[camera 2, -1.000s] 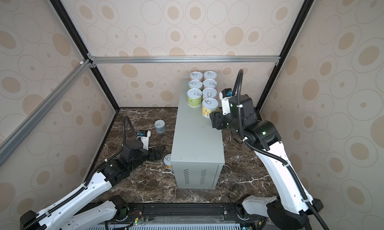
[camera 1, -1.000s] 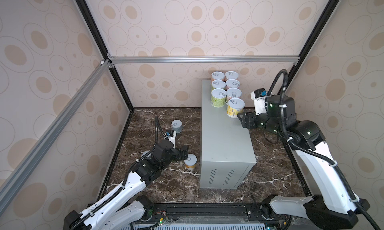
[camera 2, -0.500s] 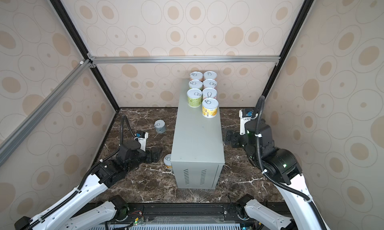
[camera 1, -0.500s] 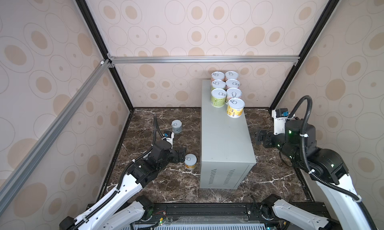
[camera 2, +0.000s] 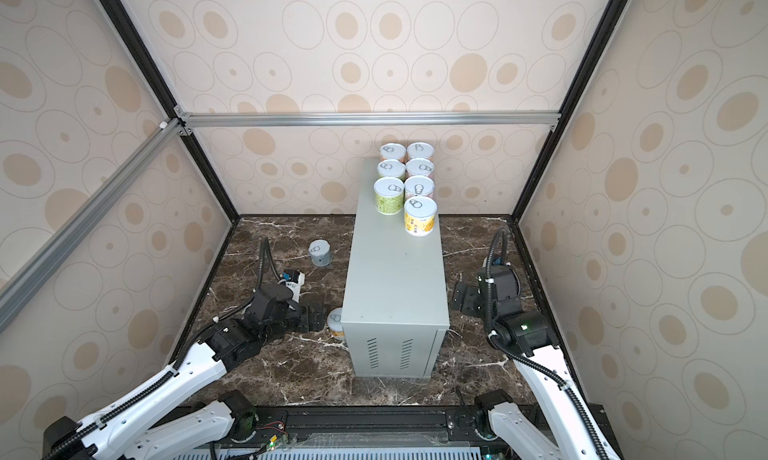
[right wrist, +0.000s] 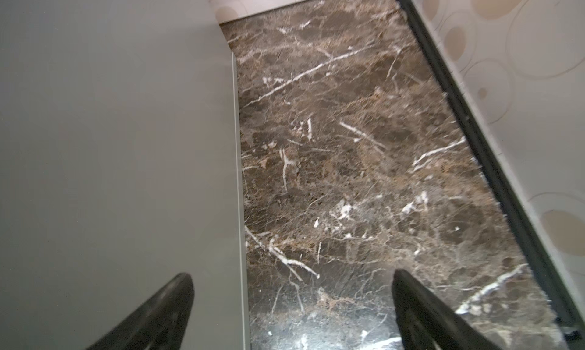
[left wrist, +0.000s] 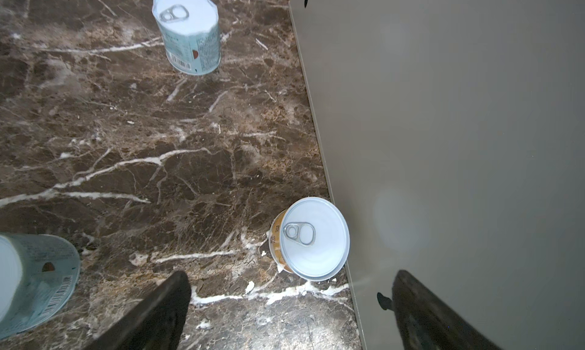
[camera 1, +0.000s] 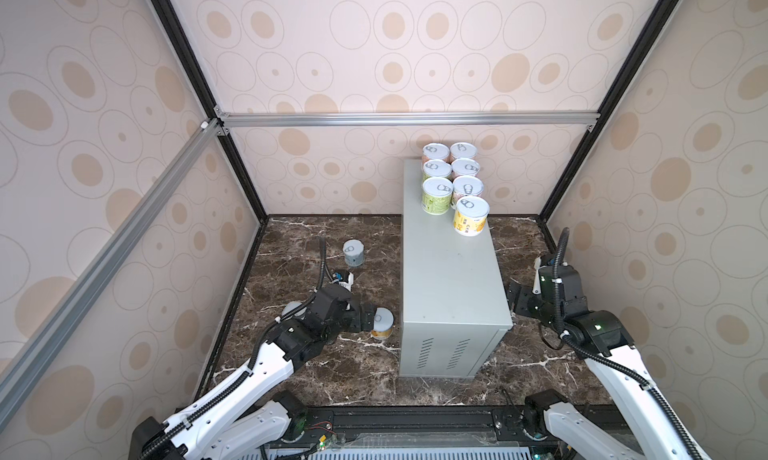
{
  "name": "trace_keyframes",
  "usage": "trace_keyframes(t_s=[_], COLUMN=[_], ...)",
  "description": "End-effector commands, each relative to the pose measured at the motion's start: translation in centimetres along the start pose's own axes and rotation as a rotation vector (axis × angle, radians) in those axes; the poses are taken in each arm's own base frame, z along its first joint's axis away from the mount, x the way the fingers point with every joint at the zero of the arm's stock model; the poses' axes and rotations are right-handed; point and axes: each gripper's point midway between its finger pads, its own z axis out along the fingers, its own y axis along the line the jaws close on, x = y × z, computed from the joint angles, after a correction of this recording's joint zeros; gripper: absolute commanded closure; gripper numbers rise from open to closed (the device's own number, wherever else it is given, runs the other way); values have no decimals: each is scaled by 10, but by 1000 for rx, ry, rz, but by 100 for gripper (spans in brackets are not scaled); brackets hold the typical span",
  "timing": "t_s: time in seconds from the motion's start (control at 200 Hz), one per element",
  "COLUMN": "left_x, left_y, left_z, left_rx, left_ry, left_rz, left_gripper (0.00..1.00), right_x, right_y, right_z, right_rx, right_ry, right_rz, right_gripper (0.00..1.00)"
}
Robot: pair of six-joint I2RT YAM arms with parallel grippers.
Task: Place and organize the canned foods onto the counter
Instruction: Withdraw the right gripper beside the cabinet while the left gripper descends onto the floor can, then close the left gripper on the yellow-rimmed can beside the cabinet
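Beige wallpaper (camera 1: 104, 104) with tan ovals lined the booth, crossed by a silver aluminium rail (camera 1: 395, 119). A dark brown, white-veined marble table (camera 1: 299, 237) lay below. On its left part a pale blue cylindrical can (camera 1: 353, 253) with a pull-tab lid stood upright toward the back, and a second pale blue can (left wrist: 34, 269) sat close by the left arm (camera 1: 266, 366). The left pincer (left wrist: 291, 280) was spread wide and gripped nothing. A short orange-labelled can (left wrist: 311, 239) with a silvery lid stood just ahead of its fingertips, just beside a tall light-grey metal box (camera 1: 449, 279). Vent slots (camera 1: 444, 349) marked the box's near end. Seven upright cans (camera 1: 453, 175) crowded its far end in two rows, a yellow-labelled one (camera 1: 471, 216) nearest. Right of the box, the right pincer (right wrist: 291, 278) hung released and empty over the marble.
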Motion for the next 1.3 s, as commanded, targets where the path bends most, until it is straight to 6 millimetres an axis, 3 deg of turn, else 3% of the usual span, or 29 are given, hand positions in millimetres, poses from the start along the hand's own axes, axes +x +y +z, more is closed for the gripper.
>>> trace_keyframes(t_s=[0.0,0.175,0.58,0.835,1.015,1.295], left_x=[2,9,14,15,10,18], left_y=[-1,-4,-8,-19,-29,-31], left_z=[9,26,67,88,93,104], left_rx=[5,11,-31,-5,33,9], left_ry=[6,39,113,139,128,159], left_rz=[-32,-36,-18,-34,-45,-25], left_gripper=[1,1,1,1,1,1], right_x=[4,20,46,49,51,53], right_y=[11,5,4,7,10,15], right_z=[17,43,75,82,84,86], right_rx=[-79,-90,-106,-126,-141,-161], right_ry=[5,47,95,102,114,134], right_rz=[95,150,188,192,190,186], right_gripper=[1,0,0,0,1,0])
